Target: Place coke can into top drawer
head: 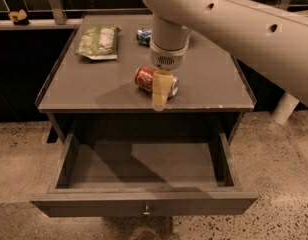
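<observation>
Currently, the small red-orange coke can (144,77) is lying on the grey cabinet top (206,81) under the open cream gripper (159,92), above the opened grey top drawer (144,202).

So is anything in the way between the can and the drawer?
Nothing visible is. The can lies on its side near the front edge of the cabinet top, with the gripper at it, and the drawer is open right below.

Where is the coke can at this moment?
The coke can lies on its side on the cabinet top, near the front edge, mid-frame, under the gripper, above the open top drawer.
</observation>
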`<action>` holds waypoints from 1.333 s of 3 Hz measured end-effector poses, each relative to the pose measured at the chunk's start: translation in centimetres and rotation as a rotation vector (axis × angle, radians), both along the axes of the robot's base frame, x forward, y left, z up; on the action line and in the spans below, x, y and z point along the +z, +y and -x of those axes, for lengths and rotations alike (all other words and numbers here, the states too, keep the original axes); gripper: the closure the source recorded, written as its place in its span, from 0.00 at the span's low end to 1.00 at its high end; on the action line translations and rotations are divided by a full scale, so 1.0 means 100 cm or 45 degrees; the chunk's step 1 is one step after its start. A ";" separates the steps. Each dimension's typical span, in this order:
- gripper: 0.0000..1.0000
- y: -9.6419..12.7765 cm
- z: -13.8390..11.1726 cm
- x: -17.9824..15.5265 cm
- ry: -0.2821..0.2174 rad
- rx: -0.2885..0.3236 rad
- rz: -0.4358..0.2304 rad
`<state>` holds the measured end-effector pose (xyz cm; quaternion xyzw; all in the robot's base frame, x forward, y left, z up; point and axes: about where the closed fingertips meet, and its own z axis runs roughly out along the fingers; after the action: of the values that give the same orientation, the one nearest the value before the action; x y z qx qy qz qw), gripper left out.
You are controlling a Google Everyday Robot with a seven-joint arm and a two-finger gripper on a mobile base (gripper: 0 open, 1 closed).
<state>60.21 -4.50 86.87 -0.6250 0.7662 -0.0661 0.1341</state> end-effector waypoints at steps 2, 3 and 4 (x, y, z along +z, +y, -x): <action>0.00 -0.005 -0.062 -0.028 0.086 -0.080 0.090; 0.00 -0.005 -0.064 -0.030 0.092 -0.084 0.093; 0.13 -0.005 -0.064 -0.030 0.092 -0.084 0.093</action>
<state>66.61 -4.95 83.82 -0.6058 0.7878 -0.0759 0.0813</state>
